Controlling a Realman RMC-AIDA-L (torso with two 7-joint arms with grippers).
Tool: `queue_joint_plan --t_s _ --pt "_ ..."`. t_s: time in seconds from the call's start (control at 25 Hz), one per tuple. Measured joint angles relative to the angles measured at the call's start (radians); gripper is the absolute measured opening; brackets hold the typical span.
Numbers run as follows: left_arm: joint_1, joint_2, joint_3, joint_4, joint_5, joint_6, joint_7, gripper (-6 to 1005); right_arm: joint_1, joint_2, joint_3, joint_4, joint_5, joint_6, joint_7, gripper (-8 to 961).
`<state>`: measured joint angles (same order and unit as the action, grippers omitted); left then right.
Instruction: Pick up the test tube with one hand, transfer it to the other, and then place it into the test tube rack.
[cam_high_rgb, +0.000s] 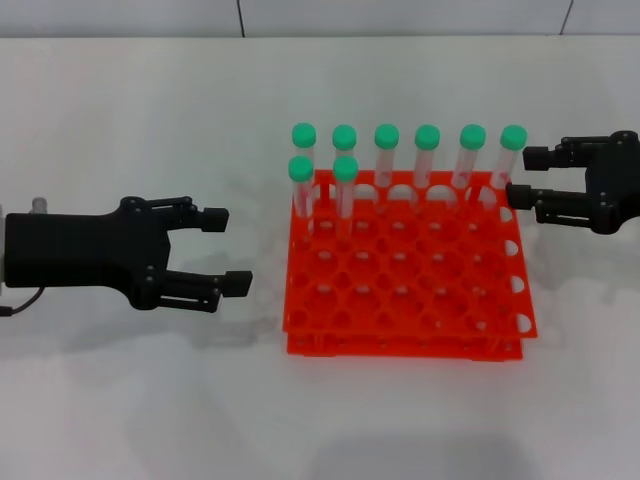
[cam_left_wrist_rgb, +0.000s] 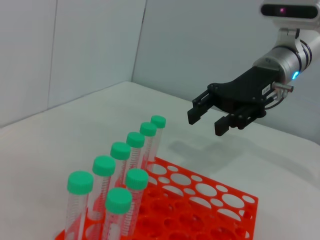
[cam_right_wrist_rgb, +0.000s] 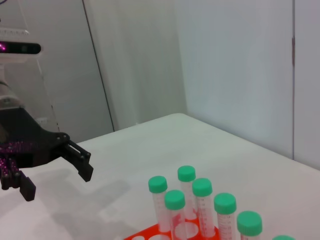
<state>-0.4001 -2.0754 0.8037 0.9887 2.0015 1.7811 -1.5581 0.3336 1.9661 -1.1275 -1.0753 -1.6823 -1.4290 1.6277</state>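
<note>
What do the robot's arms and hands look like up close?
Both end in matte black grippers, left and right, each with two slim, jointed jaws studded with small screws. In the left wrist view the right gripper sits on a silver-grey arm with a small blue light. A thin dark cable trails behind the left one.

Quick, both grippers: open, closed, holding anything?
Left gripper: open, empty, left of the rack.
Right gripper: open, empty, at the rack's far right corner.
</note>
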Motion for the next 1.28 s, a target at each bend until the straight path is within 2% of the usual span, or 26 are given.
queue_joint_plan --t_s 0.52,0.64,1.28 --pt "-0.005 0.006 0.0 0.001 -0.007 0.0 -0.001 888 0.002 0.01 -0.001 0.002 -0.001 0.005 -0.004 606" --pt "-0.006 0.006 0.0 0.001 -0.007 0.0 -0.001 888 0.003 0.01 -0.001 0.002 -0.005 0.005 -0.004 755" --pt "-0.006 0.008 0.0 0.001 -0.008 0.0 -0.002 888 0.002 0.01 0.0 0.002 -0.013 0.003 0.0 755"
